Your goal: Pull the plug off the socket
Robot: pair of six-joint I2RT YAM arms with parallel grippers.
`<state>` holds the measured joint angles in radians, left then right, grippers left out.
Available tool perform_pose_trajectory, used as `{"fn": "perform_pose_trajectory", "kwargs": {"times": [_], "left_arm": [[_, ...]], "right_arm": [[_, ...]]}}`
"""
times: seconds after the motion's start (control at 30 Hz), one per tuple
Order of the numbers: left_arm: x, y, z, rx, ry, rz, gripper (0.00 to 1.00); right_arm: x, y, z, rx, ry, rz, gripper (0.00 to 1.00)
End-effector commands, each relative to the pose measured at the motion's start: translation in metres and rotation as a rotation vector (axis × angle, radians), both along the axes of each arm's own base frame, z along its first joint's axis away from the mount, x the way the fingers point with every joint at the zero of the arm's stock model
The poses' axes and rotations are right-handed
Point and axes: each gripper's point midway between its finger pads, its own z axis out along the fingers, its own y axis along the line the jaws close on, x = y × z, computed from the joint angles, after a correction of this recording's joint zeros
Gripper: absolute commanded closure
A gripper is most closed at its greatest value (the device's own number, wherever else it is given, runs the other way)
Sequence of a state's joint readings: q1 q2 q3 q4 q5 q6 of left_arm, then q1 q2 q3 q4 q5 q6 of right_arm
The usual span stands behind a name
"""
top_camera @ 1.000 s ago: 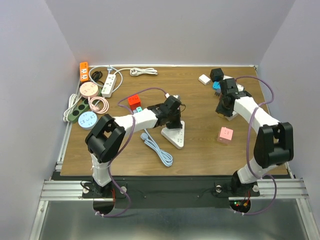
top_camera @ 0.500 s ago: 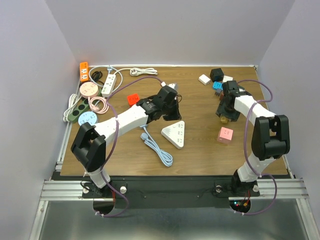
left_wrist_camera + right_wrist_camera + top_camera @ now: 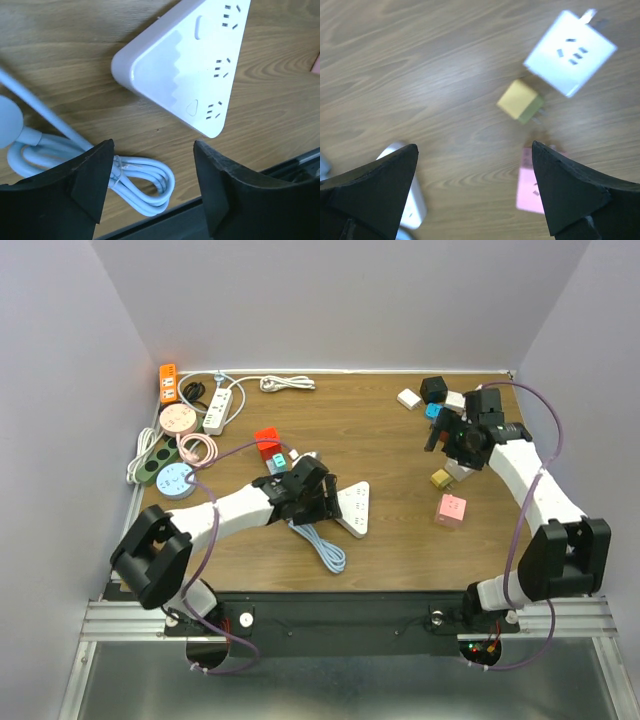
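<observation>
The plugs look already out, which would explain both jaws gaping empty: left gripper over the triangular socket near the desk's front edge, blue cable loose beside it; right gripper above the yellow plug, just beside its white cube socket

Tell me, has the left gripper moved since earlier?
Yes. The left gripper shifted left and nearer, off the white triangular socket to its left side.
</observation>
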<state>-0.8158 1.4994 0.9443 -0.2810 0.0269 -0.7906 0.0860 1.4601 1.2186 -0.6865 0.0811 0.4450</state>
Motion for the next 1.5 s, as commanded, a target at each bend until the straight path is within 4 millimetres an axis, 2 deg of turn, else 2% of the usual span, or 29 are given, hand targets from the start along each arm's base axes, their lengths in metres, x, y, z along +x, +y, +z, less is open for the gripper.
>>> {"fn": "perform_pose_trajectory", "kwargs": {"times": [0.0,0.07,0.1,0.13,0.2,0.43,0.5,0.53,0.6,0.63,0.67,0.9,1.07,1.13,1.17,1.2,1.3,1.33,1.4,1.43,1.47], "left_arm": [[0.02,-0.014,0.037,-0.219,-0.101,0.153,0.19],[0.016,-0.011,0.029,-0.263,-0.071,0.217,0.14],[0.02,-0.016,0.035,-0.318,-0.087,0.236,0.14],[0.017,-0.014,0.027,-0.332,-0.072,0.251,0.1],[0.021,-0.022,0.037,-0.42,-0.076,0.286,0.08],[0.027,-0.029,0.026,-0.503,-0.008,0.405,0.07],[0.03,-0.032,0.026,-0.521,-0.015,0.411,0.07],[0.033,-0.037,0.032,-0.546,-0.033,0.406,0.07],[0.033,-0.04,0.018,-0.506,-0.002,0.405,0.08],[0.036,-0.045,0.019,-0.502,0.01,0.406,0.08],[0.034,-0.046,0.005,-0.469,0.042,0.409,0.09],[0.013,-0.051,-0.01,-0.424,0.108,0.416,0.13],[0.025,-0.051,-0.022,-0.393,0.07,0.423,0.15],[0.034,-0.055,-0.021,-0.382,0.032,0.411,0.2],[0.036,-0.054,-0.031,-0.36,0.038,0.414,0.23],[0.039,-0.055,-0.031,-0.363,0.03,0.411,0.26],[0.048,-0.052,-0.037,-0.359,0.01,0.422,0.39],[0.053,-0.052,-0.036,-0.369,-0.005,0.425,0.51],[0.056,-0.052,-0.033,-0.369,-0.026,0.415,0.65],[0.058,-0.051,-0.032,-0.365,-0.036,0.414,0.8],[0.06,-0.052,-0.025,-0.373,-0.047,0.409,0.86]], "right_arm": [[-0.005,0.035,0.035,0.159,-0.094,0.146,0.0],[-0.015,0.043,0.03,0.196,-0.075,0.171,0.0],[-0.017,0.045,0.028,0.203,-0.073,0.179,0.0],[-0.023,0.047,0.026,0.207,-0.067,0.184,0.0],[-0.027,0.048,0.024,0.211,-0.064,0.186,0.0],[-0.035,0.047,0.022,0.212,-0.065,0.184,0.0],[-0.036,0.048,0.024,0.211,-0.071,0.187,0.0],[-0.035,0.047,0.024,0.21,-0.073,0.185,0.0],[-0.036,0.047,0.024,0.211,-0.071,0.187,0.0],[-0.036,0.048,0.023,0.212,-0.068,0.186,0.0],[-0.036,0.047,0.023,0.212,-0.067,0.184,0.0],[-0.036,0.044,0.02,0.198,-0.062,0.174,0.0],[-0.034,0.045,0.015,0.198,-0.048,0.171,0.0],[-0.033,0.044,0.015,0.197,-0.048,0.168,0.0],[-0.032,0.044,0.015,0.2,-0.049,0.167,0.0],[-0.031,0.045,0.017,0.199,-0.053,0.166,0.0],[-0.031,0.044,0.019,0.199,-0.058,0.167,0.0],[-0.032,0.045,0.02,0.199,-0.061,0.169,0.0],[-0.031,0.044,0.021,0.199,-0.066,0.168,0.0],[-0.032,0.045,0.022,0.198,-0.067,0.171,0.0],[-0.032,0.044,0.022,0.198,-0.069,0.167,0.0]]}}
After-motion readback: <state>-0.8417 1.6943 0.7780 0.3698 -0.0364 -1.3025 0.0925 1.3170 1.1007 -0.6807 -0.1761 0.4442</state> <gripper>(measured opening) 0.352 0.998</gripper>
